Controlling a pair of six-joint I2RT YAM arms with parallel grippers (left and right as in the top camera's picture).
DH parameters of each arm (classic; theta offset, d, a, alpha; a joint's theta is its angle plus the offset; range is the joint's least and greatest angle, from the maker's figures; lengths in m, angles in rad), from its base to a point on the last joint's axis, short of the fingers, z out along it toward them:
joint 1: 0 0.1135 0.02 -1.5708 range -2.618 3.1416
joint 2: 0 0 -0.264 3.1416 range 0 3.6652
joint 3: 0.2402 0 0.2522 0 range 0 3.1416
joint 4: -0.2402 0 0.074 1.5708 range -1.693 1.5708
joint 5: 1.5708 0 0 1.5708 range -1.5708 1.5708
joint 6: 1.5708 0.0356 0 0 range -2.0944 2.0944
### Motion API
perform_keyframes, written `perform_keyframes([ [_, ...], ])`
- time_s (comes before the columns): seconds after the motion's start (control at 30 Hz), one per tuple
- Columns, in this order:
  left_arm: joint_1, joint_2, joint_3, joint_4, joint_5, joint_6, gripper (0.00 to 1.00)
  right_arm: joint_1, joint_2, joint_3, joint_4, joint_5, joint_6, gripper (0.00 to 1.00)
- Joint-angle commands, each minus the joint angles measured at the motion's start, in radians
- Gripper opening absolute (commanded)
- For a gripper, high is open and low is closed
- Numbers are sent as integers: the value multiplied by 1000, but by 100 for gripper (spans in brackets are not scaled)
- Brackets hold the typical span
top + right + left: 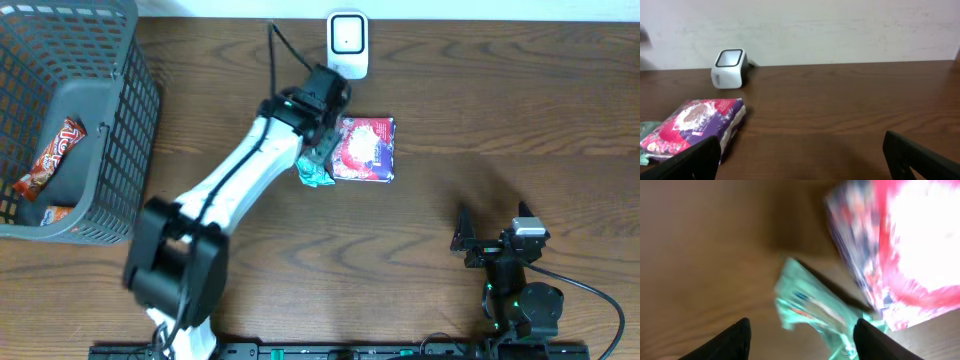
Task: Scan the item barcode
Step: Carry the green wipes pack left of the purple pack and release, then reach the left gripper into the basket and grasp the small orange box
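The small teal foil packet is seen lying on the brown wooden worktop, just beside the left edge of the red-and-purple printed pouch and a little in front of the white box-shaped barcode scanner. The left fingers are held spread right over it, one on either side, with nothing pinched. The right fingers are parked wide apart near the worktop's front edge, well away, gripping nothing.

Left claw and right claw agape
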Motion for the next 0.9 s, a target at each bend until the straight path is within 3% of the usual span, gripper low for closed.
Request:
perform_keyframes([
  [0.0,48,-153,79,22,-79,5,68,10,-3,-2,-3,1,-12,99],
  [0.17,203,-312,80,63,-80,-23,69,9,-2,-2,-3,1,-11,99],
  [0.43,634,-427,80,70,-80,-327,71,9,0,-2,-3,1,-12,99],
  [0.5,722,-420,79,66,-80,-332,76,9,-1,-2,-3,1,-11,99],
  [0.77,955,-322,78,-25,-80,-209,77,9,0,-2,-3,1,-11,99],
  [0.87,1002,-268,78,-87,-81,-199,86,9,0,-2,-3,1,-11,99],
])
